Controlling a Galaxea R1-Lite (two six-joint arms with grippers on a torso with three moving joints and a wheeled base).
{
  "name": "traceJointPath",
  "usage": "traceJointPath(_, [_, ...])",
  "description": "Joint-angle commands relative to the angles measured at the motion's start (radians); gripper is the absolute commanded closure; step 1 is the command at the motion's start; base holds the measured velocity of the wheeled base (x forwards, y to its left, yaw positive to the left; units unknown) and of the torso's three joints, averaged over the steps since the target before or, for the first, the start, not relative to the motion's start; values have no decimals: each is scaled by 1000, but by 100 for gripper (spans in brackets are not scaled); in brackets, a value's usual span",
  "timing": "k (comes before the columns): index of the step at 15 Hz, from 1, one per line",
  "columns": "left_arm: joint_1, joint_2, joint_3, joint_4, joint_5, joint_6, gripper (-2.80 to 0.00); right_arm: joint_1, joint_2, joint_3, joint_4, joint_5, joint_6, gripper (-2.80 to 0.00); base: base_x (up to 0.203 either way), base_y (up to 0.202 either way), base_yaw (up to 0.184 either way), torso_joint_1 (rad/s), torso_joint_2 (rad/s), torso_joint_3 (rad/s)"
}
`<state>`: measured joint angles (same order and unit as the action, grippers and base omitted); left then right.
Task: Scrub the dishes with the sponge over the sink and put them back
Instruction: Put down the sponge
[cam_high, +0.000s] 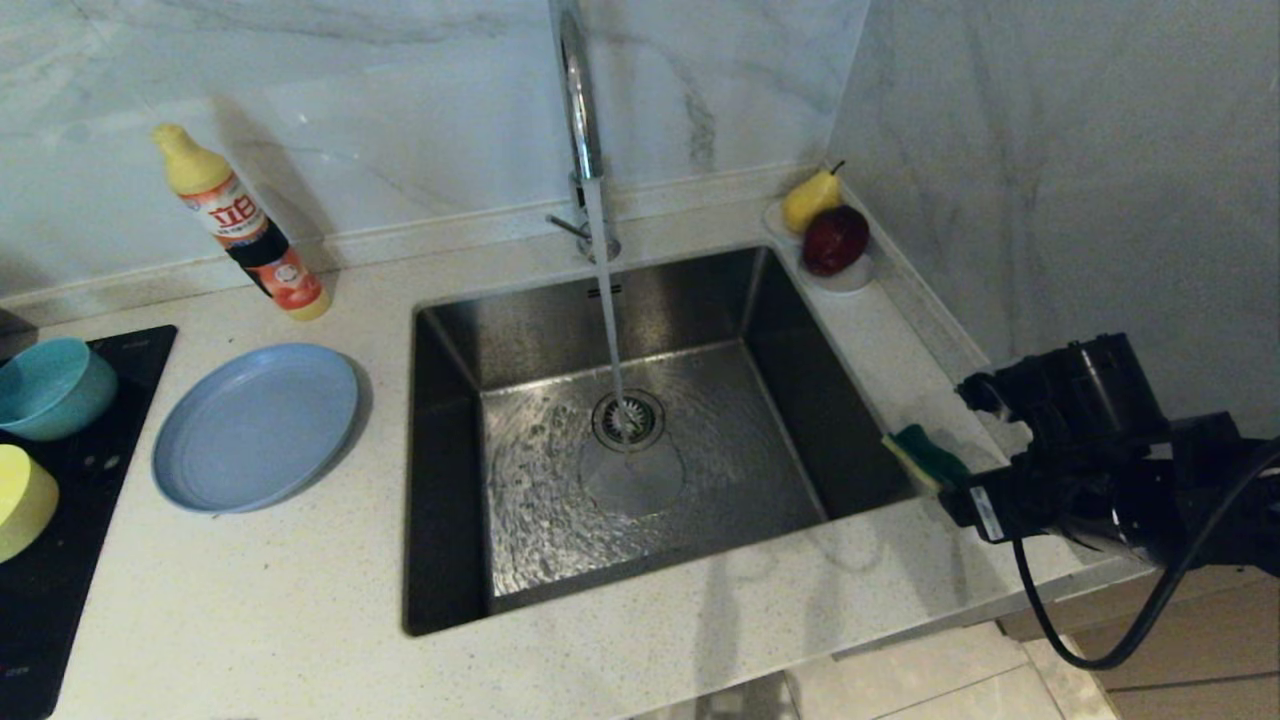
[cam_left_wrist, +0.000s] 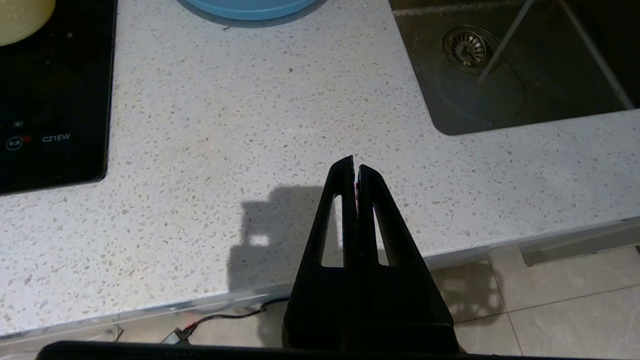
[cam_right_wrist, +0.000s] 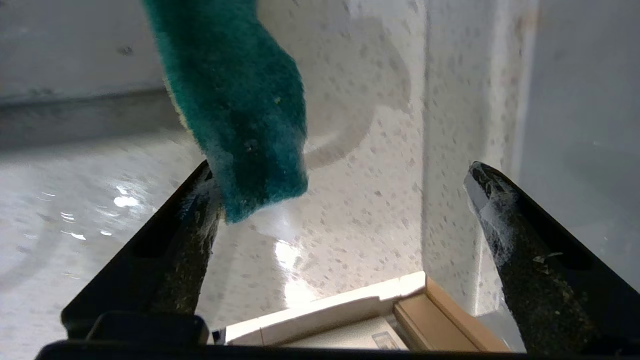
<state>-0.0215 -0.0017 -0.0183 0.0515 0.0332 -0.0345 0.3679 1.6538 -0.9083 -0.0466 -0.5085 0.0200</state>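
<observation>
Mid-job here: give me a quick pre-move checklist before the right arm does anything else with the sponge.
1. Right gripper fingers spread wide: ok.
2. Sponge lies on the counter strip right of the sink, green face up, beside one finger, not gripped: ok.
3. Sponge centred between the fingers: not ok, it sits off to one side in the right wrist view.
4. Dishes in place left of the sink: plate on the counter, teal bowl and yellow bowl on the black hob: ok.
5. Tap running into the basin: ok.
6. Left gripper shut, parked above the counter's front edge: ok.
</observation>
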Motion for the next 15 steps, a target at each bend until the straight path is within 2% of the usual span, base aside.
traceJointPath(1, [0, 2, 0, 1, 2, -1, 0, 2, 1, 7, -2, -10, 1, -280, 0, 0, 0, 0, 0, 0])
traceJointPath(7, [0, 2, 0, -1, 1, -1, 0, -7, 18, 23, -13, -49, -3, -280, 0, 0, 0, 0, 0, 0])
traceJointPath(10, [0, 2, 0, 0, 1, -1, 0, 16, 9, 17, -13, -52, 5, -280, 0, 0, 0, 0, 0, 0])
traceJointPath(15, [0, 2, 0, 1, 1, -1, 0, 26, -12, 18, -3, -43, 73, -280, 0, 0, 0, 0, 0, 0])
